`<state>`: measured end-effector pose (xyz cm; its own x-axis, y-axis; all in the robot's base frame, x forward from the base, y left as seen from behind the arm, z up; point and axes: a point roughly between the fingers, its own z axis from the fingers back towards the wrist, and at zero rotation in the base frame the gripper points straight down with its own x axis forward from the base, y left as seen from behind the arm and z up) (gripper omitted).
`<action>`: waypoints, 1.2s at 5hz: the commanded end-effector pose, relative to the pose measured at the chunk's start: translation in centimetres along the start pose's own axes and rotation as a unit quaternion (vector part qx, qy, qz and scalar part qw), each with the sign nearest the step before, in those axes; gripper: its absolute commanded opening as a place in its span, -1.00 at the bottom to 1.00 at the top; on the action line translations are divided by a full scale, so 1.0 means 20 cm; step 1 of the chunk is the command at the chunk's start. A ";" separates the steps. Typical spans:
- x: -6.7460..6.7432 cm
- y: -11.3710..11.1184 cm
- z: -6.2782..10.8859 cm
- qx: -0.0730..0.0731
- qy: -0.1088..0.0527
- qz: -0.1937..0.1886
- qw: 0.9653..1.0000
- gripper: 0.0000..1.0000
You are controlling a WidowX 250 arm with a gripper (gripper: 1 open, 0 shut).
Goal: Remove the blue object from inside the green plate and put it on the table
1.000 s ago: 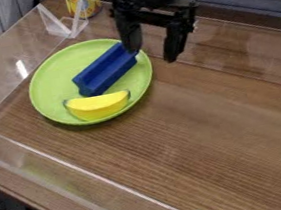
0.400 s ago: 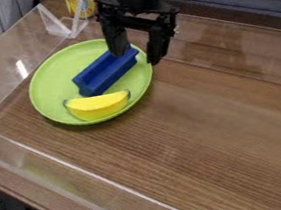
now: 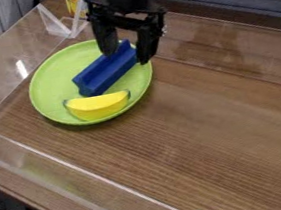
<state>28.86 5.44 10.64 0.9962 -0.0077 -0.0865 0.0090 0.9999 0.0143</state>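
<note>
A dark blue block, the blue object (image 3: 102, 71), lies diagonally inside the lime-green plate (image 3: 48, 78) on the left of the table (image 3: 201, 127). My black gripper (image 3: 127, 46) points straight down over the block's upper right end. It is open, one finger (image 3: 103, 42) on the left of that end and the other finger (image 3: 151, 44) on its right, above the plate's rim. Whether the fingers touch the block I cannot tell.
A yellow banana (image 3: 97, 105) lies in the plate's near part, just in front of the block. A yellow and blue can stands behind the plate by a clear bracket. Clear plastic walls (image 3: 2, 150) edge the brown wood-grain table.
The gripper has moved left, from over the plate's right rim to over the block's upper right end. It stayed open. Block and banana have not moved.
</note>
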 end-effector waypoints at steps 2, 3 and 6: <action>-0.01 0.08 0.11 0.007 -0.036 -0.016 0.999 1.00; -0.01 0.11 0.13 0.005 -0.047 -0.022 0.999 1.00; -0.01 0.12 0.15 -0.003 -0.071 -0.024 0.997 1.00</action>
<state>28.89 7.40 11.75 0.9976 -0.0687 -0.0113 0.0685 0.9975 -0.0146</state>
